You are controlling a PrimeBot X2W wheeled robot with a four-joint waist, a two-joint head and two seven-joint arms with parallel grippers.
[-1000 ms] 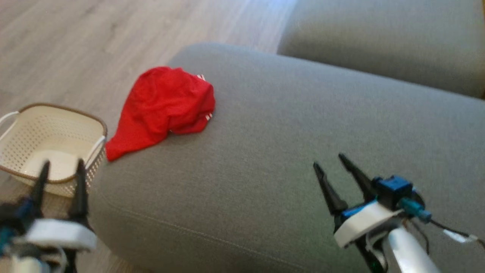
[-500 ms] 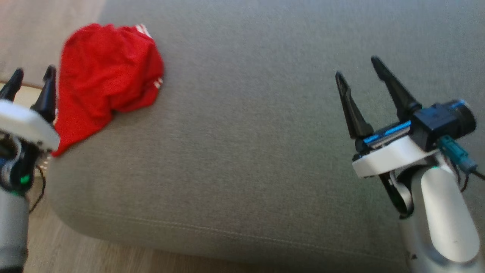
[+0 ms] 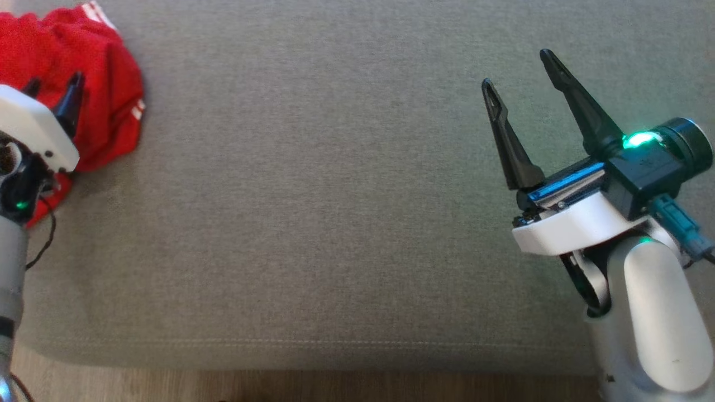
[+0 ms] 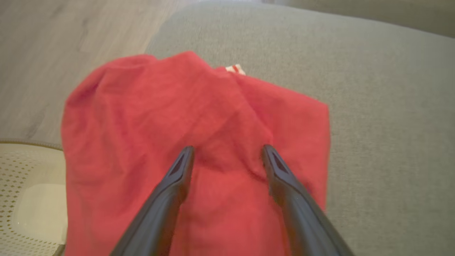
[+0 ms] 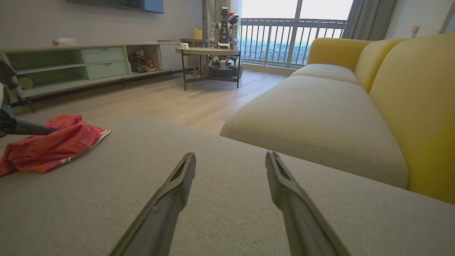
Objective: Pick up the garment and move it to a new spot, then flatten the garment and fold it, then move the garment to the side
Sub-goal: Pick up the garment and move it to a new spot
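Since a second ago your head camera has tipped down and swung across, so the cushion and cloth sit differently in the frame; that is the view shifting, not the cloth. What has really moved is your left end effector (image 4: 227, 149), now poised over the garment (image 4: 142, 117) with its two fingers spread wide and nothing between them. I cannot tell whether the tips touch the fabric yet.

In the left wrist view a raised fold runs up the middle of the frame, right between the fingers. That is your best bite, I judge: come straight down so the fingers straddle that ridge, then close on a thick bunch, not a single thin layer.

The garment lies crumpled at the upper left of the head view, on the corner of the grey cushion (image 3: 335, 195). Its lower part seems to drape past the cushion edge beside the basket (image 4: 21, 199) at the lower left of the wrist view, so lift well clear before you carry it, or the trailing cloth may drag.

Your right end effector (image 3: 516, 68) hangs at the right of the head view, jaws wide and empty, well apart from the garment. The bare middle of the cushion between the two looks like a good new spot.
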